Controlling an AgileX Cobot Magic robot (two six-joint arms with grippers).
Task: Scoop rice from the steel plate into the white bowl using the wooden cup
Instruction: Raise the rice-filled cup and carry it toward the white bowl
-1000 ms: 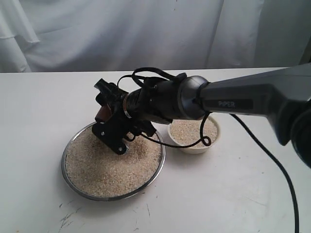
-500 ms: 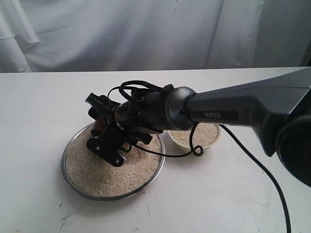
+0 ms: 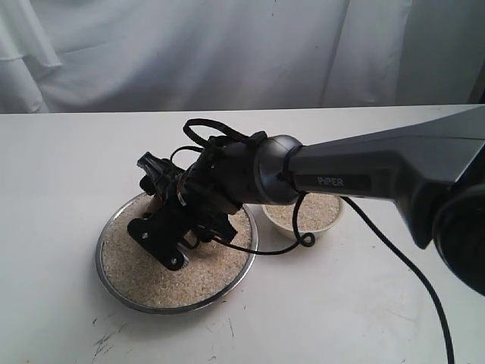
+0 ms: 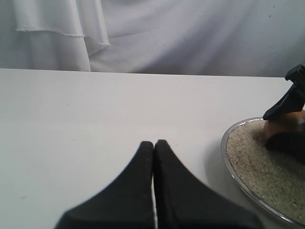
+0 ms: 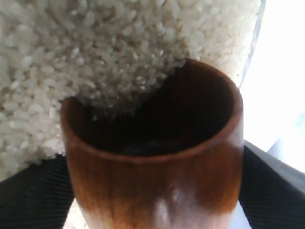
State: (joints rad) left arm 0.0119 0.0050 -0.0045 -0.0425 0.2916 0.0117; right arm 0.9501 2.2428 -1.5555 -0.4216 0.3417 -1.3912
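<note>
The steel plate [image 3: 114,282] lies on the white table with rice [image 3: 208,265] spread across it. My right gripper [image 3: 157,199] reaches over the plate's far part, shut on the wooden cup [image 5: 157,186]. The cup is tilted with its mouth pushed into the rice [image 5: 95,57], and grains lie over one side of its rim. From the exterior the gripper mostly hides the cup. The white bowl [image 3: 292,230] stands just right of the plate, behind the arm, with rice in it. My left gripper [image 4: 154,145] is shut and empty above bare table, left of the plate [image 4: 233,176].
A black cable loop [image 3: 305,237] hangs from the right arm over the bowl's front rim. Another cable [image 3: 413,277] trails across the table at the right. A white curtain [image 3: 227,53] closes off the back.
The right arm has moved left and down over the plate. The gripper has rolled, tipping the cup's mouth lower into the rice. The left gripper's view has no earlier frame.
</note>
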